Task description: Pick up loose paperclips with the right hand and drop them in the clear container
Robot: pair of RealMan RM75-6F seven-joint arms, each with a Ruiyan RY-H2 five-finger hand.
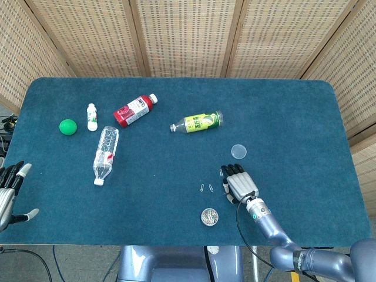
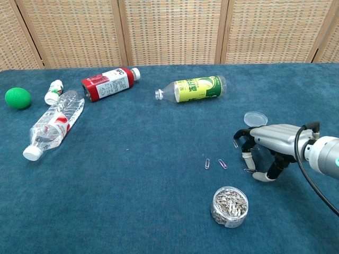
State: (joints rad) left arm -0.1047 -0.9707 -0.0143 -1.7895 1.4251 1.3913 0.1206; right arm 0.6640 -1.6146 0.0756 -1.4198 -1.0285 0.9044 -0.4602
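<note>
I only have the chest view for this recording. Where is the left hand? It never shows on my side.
Observer: The head view shows the left hand at the left edge of the table, fingers apart, holding nothing.
Operator: From above, is the right hand over the container?
Observer: No. The right hand is palm down, apart from the clear container, which lies nearer the robot and toward its left.
Operator: Is it touching the lid?
Observer: No, from above bare cloth shows between the lid and the hand.

A green ball point(image 1: 68, 126), a small white bottle point(image 1: 91, 116) and three larger bottles (all lying down) point(image 1: 106, 154) point(image 1: 135, 110) point(image 1: 197, 123) rest on blue cloth point(image 1: 282, 117).
</note>
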